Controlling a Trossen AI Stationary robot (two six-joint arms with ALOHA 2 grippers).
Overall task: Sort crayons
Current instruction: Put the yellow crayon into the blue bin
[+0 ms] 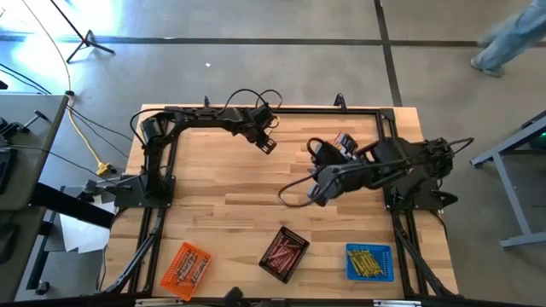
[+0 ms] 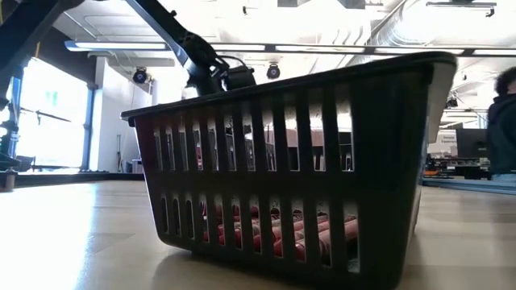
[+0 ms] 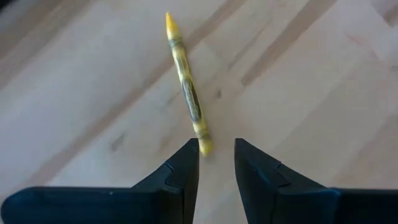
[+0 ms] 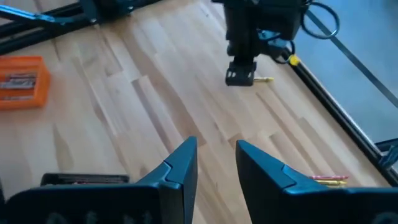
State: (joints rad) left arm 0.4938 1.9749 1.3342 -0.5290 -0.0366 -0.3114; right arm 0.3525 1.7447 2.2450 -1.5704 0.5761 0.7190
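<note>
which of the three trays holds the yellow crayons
The blue tray, at the right end of the row; the black tray beside it holds red ones, and the orange tray is farthest left.

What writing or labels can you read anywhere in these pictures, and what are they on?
No text can be read.
Yellow crayon under the left gripper: dark print on its wrapper, too blurred to read.
Crayons in the orange tray: wrappers show markings, too small to read.
Signs in the room behind the black tray: too small and blurred to read.
</note>
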